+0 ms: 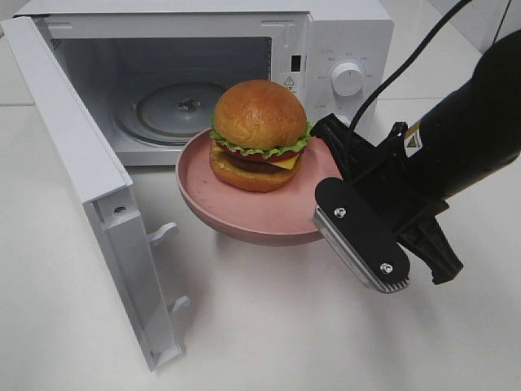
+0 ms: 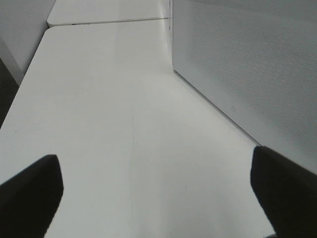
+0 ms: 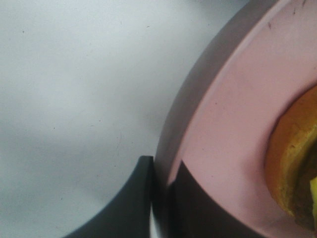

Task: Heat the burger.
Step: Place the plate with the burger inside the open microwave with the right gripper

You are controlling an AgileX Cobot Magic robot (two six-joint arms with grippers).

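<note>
From the high camera we see a white microwave (image 1: 350, 49) at the back of a white desk (image 1: 269, 342), its door (image 1: 81, 179) swung wide toward the left and the glass turntable (image 1: 167, 110) bare inside. The burger (image 1: 259, 134) sits upright on a pink plate (image 1: 269, 213), toward the plate's far side, just in front of the oven's open mouth. The plate appears lifted off the desk, with a shadow under it. The right gripper (image 1: 330, 142) reaches in from the right edge and meets the plate's right rim, but from this height we cannot make out how its jaws stand. The right wrist camera settles that: the right gripper (image 3: 161, 198) is pinched narrow on the plate (image 3: 233, 124), one dark finger (image 3: 141, 203) under the rim and the other on top. A slice of the burger (image 3: 292, 158) shows at the frame edge, and the desk (image 3: 74, 99) lies below. Only the left wrist camera shows the left gripper (image 2: 156, 198). Its jaws are spread wide and hold nothing, above bare desk (image 2: 99, 99) alongside the microwave's perforated side wall (image 2: 247, 64), near the desk's long edge.
</note>
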